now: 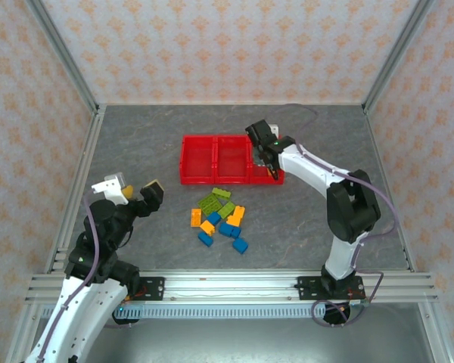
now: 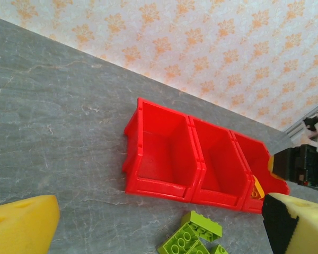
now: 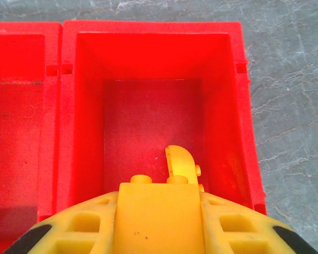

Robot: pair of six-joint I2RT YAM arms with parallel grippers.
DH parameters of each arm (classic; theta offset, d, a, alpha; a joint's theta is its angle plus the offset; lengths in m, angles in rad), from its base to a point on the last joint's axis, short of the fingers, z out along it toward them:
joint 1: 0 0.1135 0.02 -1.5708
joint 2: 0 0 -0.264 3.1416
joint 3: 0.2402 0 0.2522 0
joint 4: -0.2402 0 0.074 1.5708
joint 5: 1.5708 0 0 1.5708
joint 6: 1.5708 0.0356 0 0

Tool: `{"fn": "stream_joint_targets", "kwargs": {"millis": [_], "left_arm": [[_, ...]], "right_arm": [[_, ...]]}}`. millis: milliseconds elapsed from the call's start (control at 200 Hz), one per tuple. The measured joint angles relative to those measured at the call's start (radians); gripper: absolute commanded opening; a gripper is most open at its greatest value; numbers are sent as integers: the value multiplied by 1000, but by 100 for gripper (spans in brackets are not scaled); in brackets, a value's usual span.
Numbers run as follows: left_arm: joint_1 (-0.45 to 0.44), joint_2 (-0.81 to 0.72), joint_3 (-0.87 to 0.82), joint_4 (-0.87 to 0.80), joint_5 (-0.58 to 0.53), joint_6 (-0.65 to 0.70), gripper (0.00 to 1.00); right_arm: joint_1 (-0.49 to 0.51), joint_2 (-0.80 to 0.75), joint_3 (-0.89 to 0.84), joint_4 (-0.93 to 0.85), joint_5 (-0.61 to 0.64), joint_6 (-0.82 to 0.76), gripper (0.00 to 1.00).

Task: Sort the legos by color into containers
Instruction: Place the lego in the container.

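The right hand [image 1: 272, 168] pinches an orange lego [image 3: 159, 209] just above the right end bin [image 3: 223, 106] of the red tray [image 1: 186, 160], so it should line up over that bin's middle, dip low and open gently, so the lego drops inside.

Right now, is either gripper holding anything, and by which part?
The right gripper holds an orange lego by its two opposite sides, above the rightmost container. The left gripper is open and holds nothing.
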Motion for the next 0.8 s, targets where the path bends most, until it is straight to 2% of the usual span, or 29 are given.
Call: {"fn": "stream_joint_targets", "kwargs": {"millis": [230,295,405,621,701,736,796], "left_arm": [[-10,8,0,0,2,0,99],[-13,27,0,0,4,0,99],[-13,67,0,0,19,1,99],[-13,98,0,0,32,4,99],[-13,97,0,-1,31,4,99],[-13,97,0,0,31,4,99],[-13,92,0,-1,31,4,99]], "right_arm": [[-3,21,-13,45,-36,-39,45],[-3,20,-28,62,-39,-45,54],[-3,10,-64,72,-47,-58,62],[-3,-58,-98,66,-87,-10,69],[-3,-126,-155,68,-121,42,79],[0,-163,-188,67,-136,68,90],[5,-221,-241,63,-157,117,98]]}}
